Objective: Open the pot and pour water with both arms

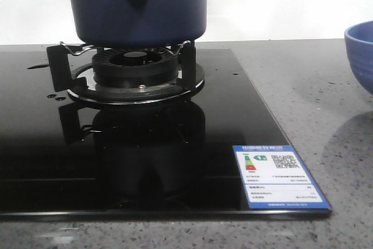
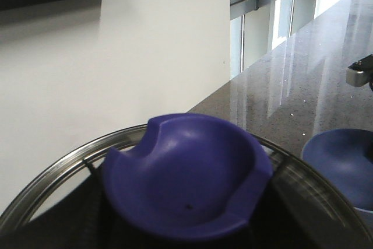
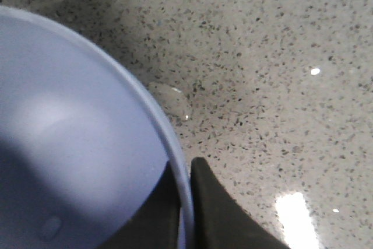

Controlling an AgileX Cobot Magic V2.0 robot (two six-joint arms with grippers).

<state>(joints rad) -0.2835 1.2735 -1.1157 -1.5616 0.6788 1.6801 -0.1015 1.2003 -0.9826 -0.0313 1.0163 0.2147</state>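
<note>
R gripper (image 3: 185,202) pinches bowl (image 3: 70,161) rim, one finger each side.

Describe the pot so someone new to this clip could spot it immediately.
Find the black glass hob on the grey speckled counter. On its burner stand sits the pot: dark navy, glossy, smooth-walled, with a round-holed handle socket, unlike the lighter blue bowl at the right.

Worktop (image 1: 303,86) is grey speckled stone from my front cam. Black glass hob (image 1: 116,161) lies flat on it, energy label (image 1: 278,176) at its near right corner. Lighter blue bowl (image 1: 361,51) is held by my right gripper, far right.
</note>
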